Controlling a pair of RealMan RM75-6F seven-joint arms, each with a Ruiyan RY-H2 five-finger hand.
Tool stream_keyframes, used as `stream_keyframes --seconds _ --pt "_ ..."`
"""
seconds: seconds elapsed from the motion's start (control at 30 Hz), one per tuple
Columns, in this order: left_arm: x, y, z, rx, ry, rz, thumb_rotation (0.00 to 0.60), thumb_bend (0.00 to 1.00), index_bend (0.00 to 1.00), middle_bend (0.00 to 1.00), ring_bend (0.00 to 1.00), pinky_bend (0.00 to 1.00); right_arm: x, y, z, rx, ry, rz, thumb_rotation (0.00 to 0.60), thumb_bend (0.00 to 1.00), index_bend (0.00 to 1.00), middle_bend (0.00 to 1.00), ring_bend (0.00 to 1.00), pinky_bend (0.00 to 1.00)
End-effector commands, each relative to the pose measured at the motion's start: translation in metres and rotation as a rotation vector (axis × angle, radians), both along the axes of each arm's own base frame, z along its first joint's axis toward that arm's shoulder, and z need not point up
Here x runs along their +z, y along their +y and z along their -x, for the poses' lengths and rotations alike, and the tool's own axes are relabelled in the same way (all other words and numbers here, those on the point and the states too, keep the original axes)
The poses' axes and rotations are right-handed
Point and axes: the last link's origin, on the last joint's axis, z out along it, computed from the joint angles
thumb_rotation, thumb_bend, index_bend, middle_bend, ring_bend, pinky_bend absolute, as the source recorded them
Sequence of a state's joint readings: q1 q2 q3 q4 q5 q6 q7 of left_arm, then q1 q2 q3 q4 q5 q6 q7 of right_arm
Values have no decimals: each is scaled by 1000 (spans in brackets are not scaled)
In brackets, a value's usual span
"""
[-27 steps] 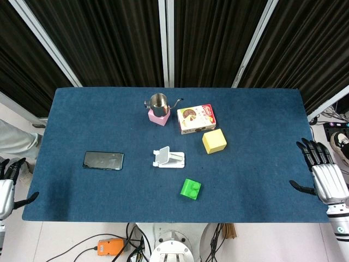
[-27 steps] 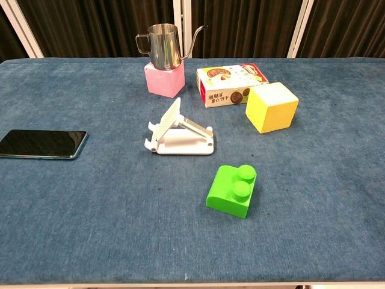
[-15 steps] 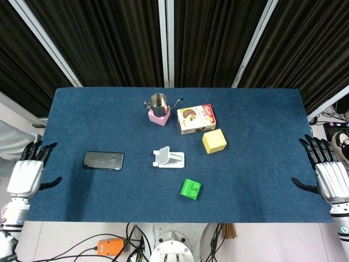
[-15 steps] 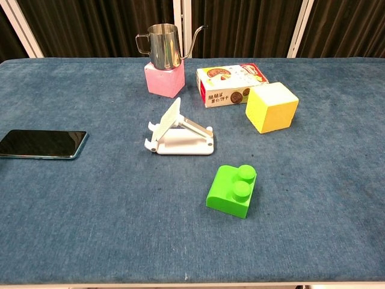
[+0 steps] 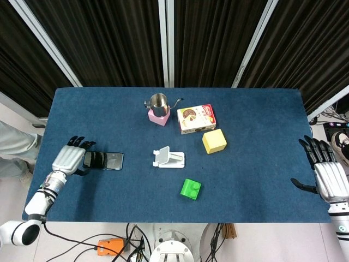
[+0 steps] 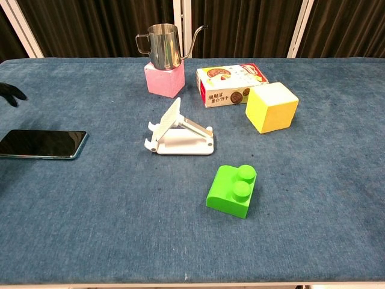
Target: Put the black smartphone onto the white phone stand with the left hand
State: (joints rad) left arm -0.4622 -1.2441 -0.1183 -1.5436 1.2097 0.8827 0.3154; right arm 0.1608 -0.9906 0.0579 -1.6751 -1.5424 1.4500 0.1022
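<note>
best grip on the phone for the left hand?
Probably pinch the phone across its long edges, coming from above at the left end, where the left hand is. It lies flat on the cloth, so only the thin edges offer purchase; its right end faces the stand.

The tabletop (image 5: 262, 125) is deep blue cloth. The smartphone (image 5: 103, 160) is glossy black, the phone stand (image 5: 168, 158) white. A silver steel kettle (image 5: 158, 102) sits on a pink block (image 5: 158, 117). The snack box (image 5: 196, 119) is white with red edges and brown biscuit pictures. One cube (image 5: 214, 141) is yellow, the studded brick (image 5: 191, 189) bright green. Both hands, left (image 5: 70, 159) and right (image 5: 327, 174), are silver with black fingers.
</note>
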Motion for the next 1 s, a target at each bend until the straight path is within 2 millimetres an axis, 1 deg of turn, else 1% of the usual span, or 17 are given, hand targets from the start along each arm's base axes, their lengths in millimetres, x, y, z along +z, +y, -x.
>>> stream_keyframes --seconds 0.03,0.23,0.37,0.57,1.0 --pt "-9 5 -3 2 6 22 600 135 151 175 54 8 -1 -1 1 -4 -2 -1 600 259 0 55 0 0" --pt "-23 11 -13 -9 2 46 600 147 184 176 49 8 -2 -1 2 -12 -5 -3 600 259 0 54 0 0" --pt "-32 12 -16 -22 31 58 600 147 217 175 42 8 -3 -1 4 -19 -8 -4 600 259 0 55 0 0" --pt "-43 14 -20 -13 55 62 600 146 217 158 21 8 -3 -1 5 -21 -11 -6 600 259 0 55 0 0" --pt "-57 19 -25 21 77 90 600 146 217 147 10 8 -5 -1 10 -40 -22 -12 600 259 0 55 0 0"
